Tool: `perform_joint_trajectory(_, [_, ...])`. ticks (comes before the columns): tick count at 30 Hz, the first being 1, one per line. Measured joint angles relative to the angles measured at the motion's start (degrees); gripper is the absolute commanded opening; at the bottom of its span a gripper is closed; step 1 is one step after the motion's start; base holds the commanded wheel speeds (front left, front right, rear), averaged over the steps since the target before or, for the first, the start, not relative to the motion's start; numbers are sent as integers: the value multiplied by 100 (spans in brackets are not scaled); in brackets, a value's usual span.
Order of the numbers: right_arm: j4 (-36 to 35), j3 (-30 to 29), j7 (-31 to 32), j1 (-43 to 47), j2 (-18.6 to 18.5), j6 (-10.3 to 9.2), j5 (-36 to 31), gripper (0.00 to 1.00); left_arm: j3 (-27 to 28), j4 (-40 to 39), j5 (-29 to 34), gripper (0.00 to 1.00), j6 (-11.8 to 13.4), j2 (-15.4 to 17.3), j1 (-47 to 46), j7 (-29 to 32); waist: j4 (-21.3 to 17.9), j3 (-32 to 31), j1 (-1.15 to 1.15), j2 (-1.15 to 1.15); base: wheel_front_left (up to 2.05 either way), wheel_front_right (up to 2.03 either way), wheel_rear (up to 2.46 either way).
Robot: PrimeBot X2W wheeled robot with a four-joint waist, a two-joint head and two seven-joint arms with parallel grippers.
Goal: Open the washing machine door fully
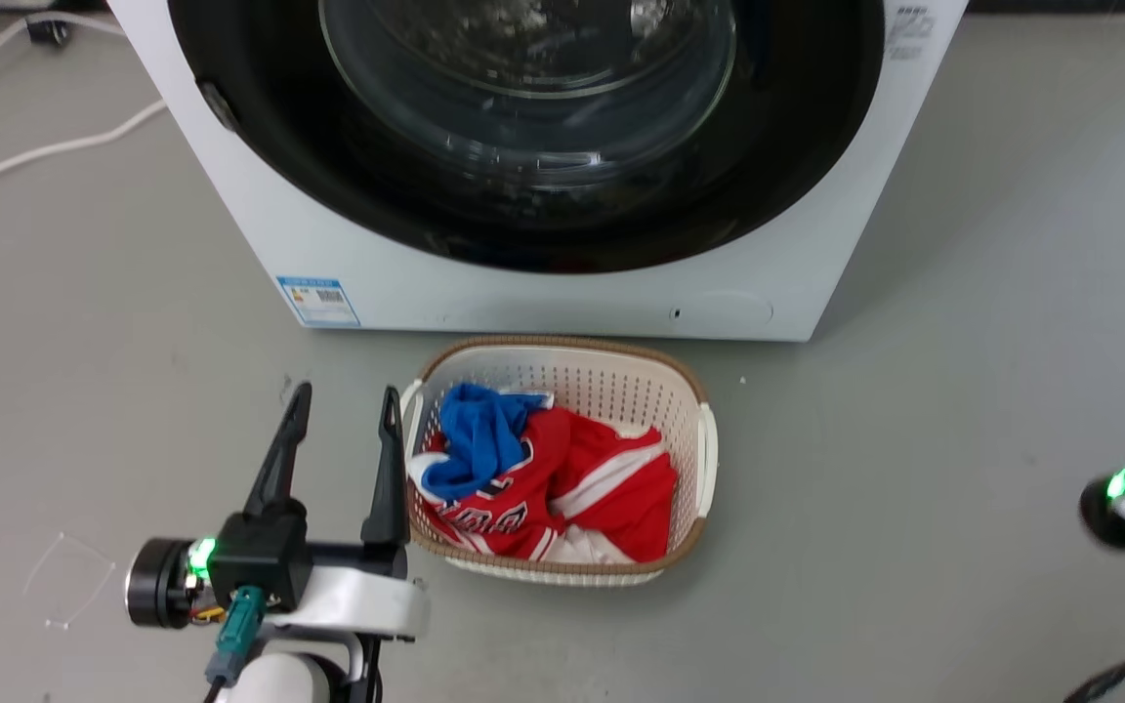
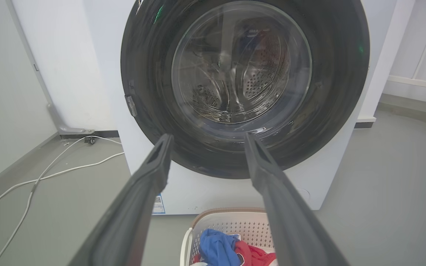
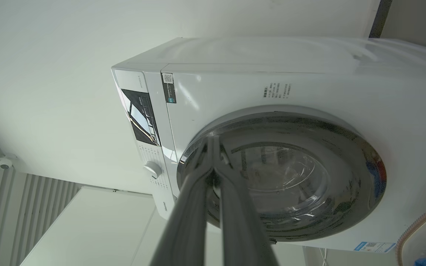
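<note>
**DOOR CLOSED; BOTH GRIPPERS EMPTY**

Left gripper (image 1: 345,395): the two long, dark, tapered fingers are spread wide with nothing between them, just beside the basket (image 1: 562,344).

Right gripper (image 3: 212,142): the fingertips are pressed together and hold nothing. In its wrist view they overlap the door rim; contact cannot be told.

The door (image 1: 533,127), a glossy black disc with a clear bulging glass bowl, sits closed against the white machine (image 1: 562,303).

The left wrist view shows the perforated steel drum (image 2: 235,81) through the glass. The right wrist view shows the panel (image 3: 141,118) and round knob (image 3: 152,170).

The basket is white perforated plastic with a tan rim. It holds crumpled red and blue clothes (image 1: 562,488).
</note>
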Motion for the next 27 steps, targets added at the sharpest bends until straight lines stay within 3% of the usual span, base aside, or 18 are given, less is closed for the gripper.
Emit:
perform_joint_trajectory(14, [1641, 98, 960, -3217, -1065, -1, -29, 0, 152, -490, -34, 100, -29, 0, -958, 0, 153, 1527, 1, 0, 0, 0, 0])
perform_joint_trajectory(27, [2557, 1056, 1747, -5003, -1492, 0, -444, 0, 202, -762, -27, 100, 0, 0, -1307, 0, 317, 2602, 1, 0, 0, 0, 0])
